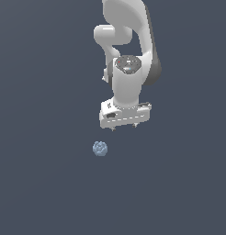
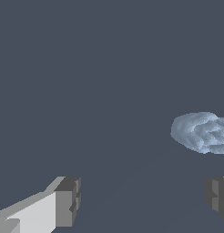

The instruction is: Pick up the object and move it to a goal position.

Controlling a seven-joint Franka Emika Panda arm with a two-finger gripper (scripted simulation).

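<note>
— Dark slate floor (image 1: 41,193) fills your exterior view; where's the berry-like ball (image 1: 100,148)?
— Resting on it, below and toward the exterior view's left of your gripper (image 1: 124,128), apart.
— And your wrist view?
— Fingers (image 2: 67,202) spread wide, empty; ball (image 2: 201,132) lies beyond them, untouched.

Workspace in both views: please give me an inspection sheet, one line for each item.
Surface: plain dark grey-blue floor, no marks.
Job's things: pale bumpy ball lying free on the floor, toward the exterior view's left of the gripper, not between the fingers.
Clutter: nothing seen.
Grippers: white gripper open, fingers spread wide, holding nothing.
Cables: nothing seen.
Surroundings: only the white arm; no goal marker seen.
</note>
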